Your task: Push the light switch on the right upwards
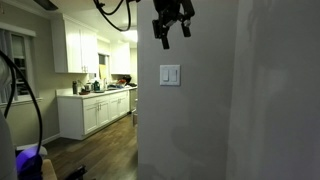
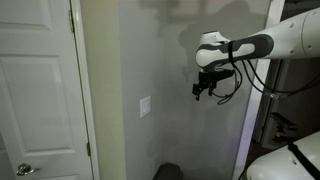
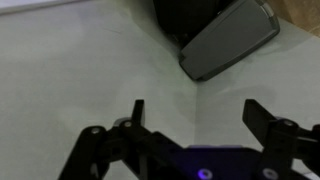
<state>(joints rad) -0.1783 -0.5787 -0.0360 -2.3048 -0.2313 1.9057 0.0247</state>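
The white wall plate (image 1: 171, 75) with two narrow rocker paddles sits on the grey wall; the light switch (image 1: 175, 75) is its right-hand paddle. In an exterior view the plate (image 2: 146, 107) is small and seen at an angle, so the paddles cannot be told apart. My gripper (image 1: 174, 36) hangs above the plate and slightly right of it, apart from the wall. It also shows in an exterior view (image 2: 200, 91), up and away from the plate. In the wrist view the gripper (image 3: 197, 112) is open and empty, facing bare wall; the switch is out of that view.
A kitchen with white cabinets (image 1: 95, 110) lies past the wall's left edge. A white door (image 2: 40, 90) with a knob (image 2: 25, 170) stands beside the wall. A dark grey rounded object (image 3: 230, 40) shows at the top of the wrist view.
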